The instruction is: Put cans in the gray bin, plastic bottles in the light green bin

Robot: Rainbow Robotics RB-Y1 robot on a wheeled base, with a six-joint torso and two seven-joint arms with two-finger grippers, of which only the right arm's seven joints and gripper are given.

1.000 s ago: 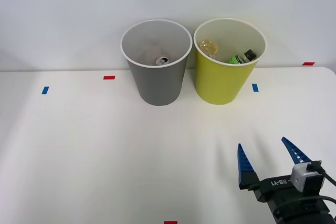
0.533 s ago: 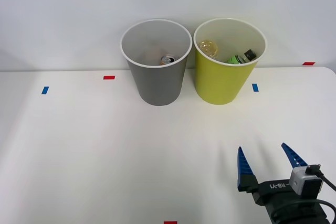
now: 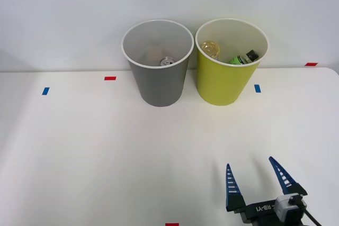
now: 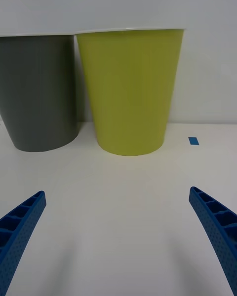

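my end effector (image 3: 256, 179) is spread apart and empty, low over the surface (image 3: 106, 152), with the gray bin (image 3: 158, 80) and light green bin (image 3: 225, 80) far ahead.

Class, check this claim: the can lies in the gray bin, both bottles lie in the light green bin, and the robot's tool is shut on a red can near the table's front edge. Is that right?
Not quite. The front view shows the tool open and holding nothing. The rest stands: a can lies in the gray bin, and the clear bottle and green bottle lie in the light green bin.

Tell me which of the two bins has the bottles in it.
The light green bin, holding a yellowish and a green bottle; the gray bin beside it holds a can.
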